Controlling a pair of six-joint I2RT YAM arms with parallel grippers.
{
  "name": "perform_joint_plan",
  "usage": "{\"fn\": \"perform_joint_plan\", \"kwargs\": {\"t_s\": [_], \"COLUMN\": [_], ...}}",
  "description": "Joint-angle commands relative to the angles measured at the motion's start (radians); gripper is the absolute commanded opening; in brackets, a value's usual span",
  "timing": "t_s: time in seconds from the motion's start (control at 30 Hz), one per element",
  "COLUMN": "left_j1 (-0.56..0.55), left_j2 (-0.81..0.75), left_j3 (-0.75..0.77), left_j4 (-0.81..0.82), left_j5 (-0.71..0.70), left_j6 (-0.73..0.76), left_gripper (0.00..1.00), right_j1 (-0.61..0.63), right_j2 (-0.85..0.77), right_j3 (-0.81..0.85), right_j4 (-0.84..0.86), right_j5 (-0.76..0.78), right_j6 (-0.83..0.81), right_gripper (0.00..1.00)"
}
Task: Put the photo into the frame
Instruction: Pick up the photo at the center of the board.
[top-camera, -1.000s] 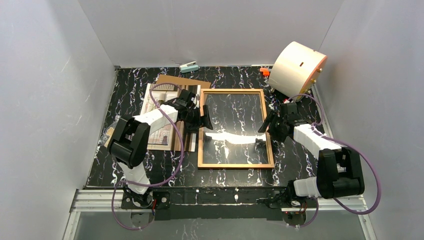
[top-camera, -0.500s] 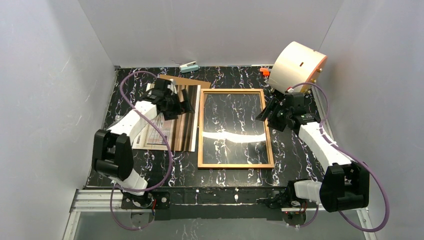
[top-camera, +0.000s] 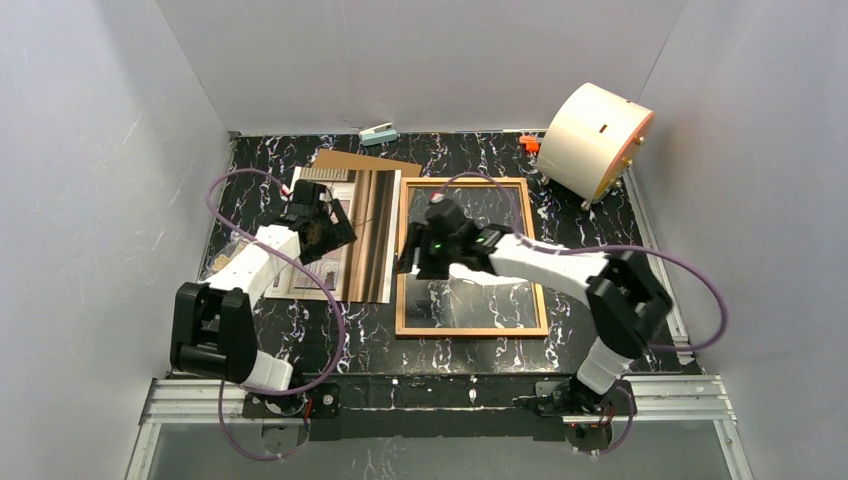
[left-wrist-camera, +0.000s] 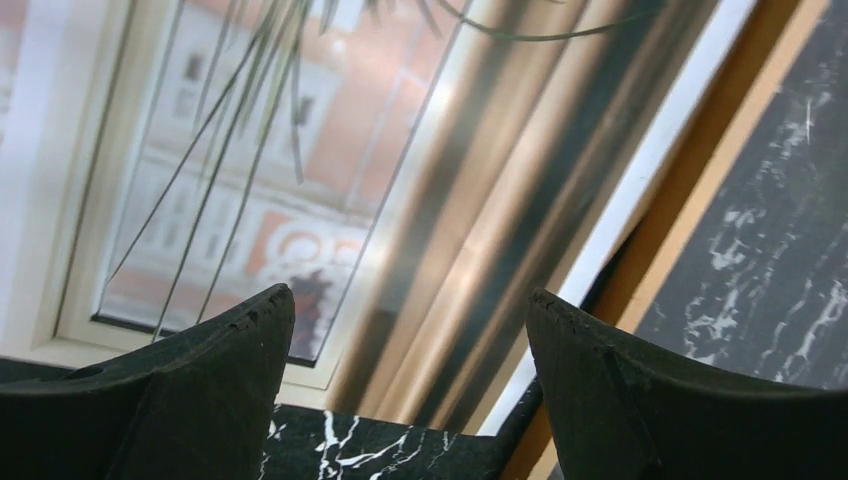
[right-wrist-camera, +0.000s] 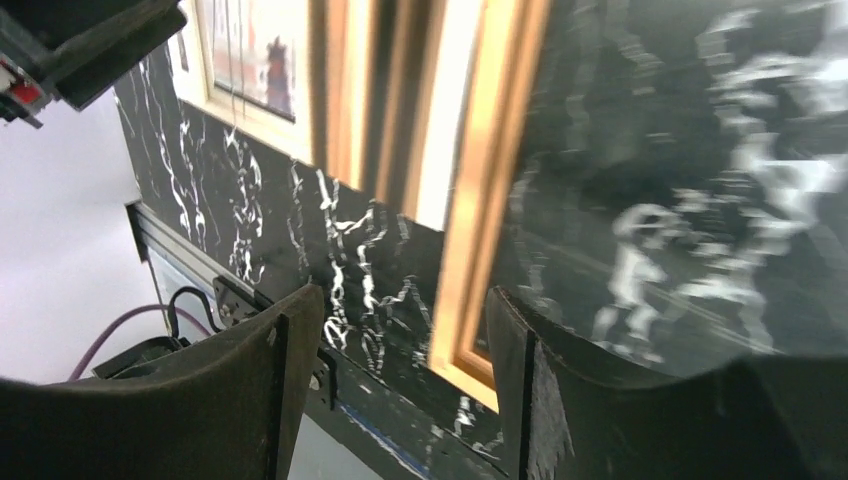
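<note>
Left gripper (left-wrist-camera: 410, 320) hangs wide open, empty, over the photo (top-camera: 372, 240), which lies flat just left of the frame (top-camera: 470, 331). Right gripper (right-wrist-camera: 405, 310) open, empty, above the frame's left rail.

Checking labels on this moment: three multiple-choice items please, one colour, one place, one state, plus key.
1. Colour of the thin rectangular wooden picture frame? A orange-brown B white C blue
2. Where does the striped paper plant print lie? A inside the frame B beside it, on its left C against the wall
3. The left gripper is: A shut on the print B open, empty C shut, empty
Key: A, its rails show orange-brown; B, print lies flat outside the left rail; B, jaws apart, nothing between.
</note>
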Motion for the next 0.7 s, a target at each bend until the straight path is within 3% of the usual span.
{"fn": "perform_joint_plan", "kwargs": {"t_s": [0.0,0.17,0.4,0.67], "left_j1": [0.014,0.028,0.050,0.064], "left_j2": [-0.100,-0.140,-0.091,-0.024], "left_j3": [-0.076,-0.161,-0.157,-0.180], "left_j4": [0.020,0.085,0.117,0.172], "left_j5": [-0.102,-0.088,-0.110,-0.080], "left_j6": [-0.059,-0.104,-0.156,-0.158], "left_gripper": [0.83,0.79,0.70,0.69], "right_j1": [0.130,0.188,0.209,0.211], "right_j2": [0.129,0.287,0.431,0.538], "right_j3": [0.157,0.295,0.466,0.562], "right_j4": [0.027,-0.047,-0.193,-0.274], "right_j5": [0.143,0.221,0.337,0.396], "right_j6": [0.083,0.129,0.134,0.145], "right_gripper": [0.69,0.67,0.65,0.66]}}
